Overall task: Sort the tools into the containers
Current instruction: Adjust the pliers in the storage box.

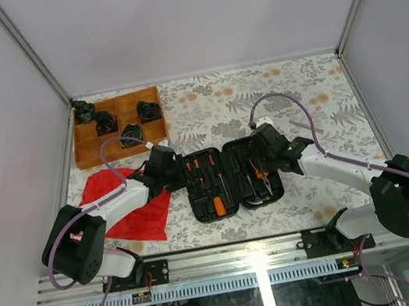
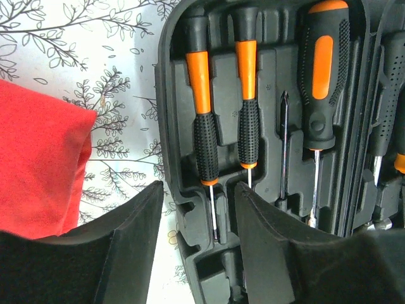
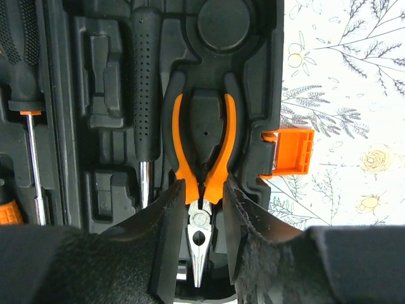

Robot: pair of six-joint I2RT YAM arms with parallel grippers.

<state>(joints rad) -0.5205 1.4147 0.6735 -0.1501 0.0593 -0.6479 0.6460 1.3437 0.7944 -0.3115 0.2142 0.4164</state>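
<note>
Near the middle of the table (image 1: 298, 97), the black tool case (image 1: 231, 188) lies open with tools (image 1: 219, 206) slotted in, long axes near-to-far. My left gripper (image 2: 199, 247), half open and holding nothing, straddles a slim screwdriver (image 2: 204, 136) at its shaft in the left half. My right gripper (image 3: 197, 247) closely brackets the pliers (image 3: 200, 218) in the right half. Pinched or not, I cannot tell.

No lettering can be read anywhere on the tool case (image 2: 166, 101).
</note>
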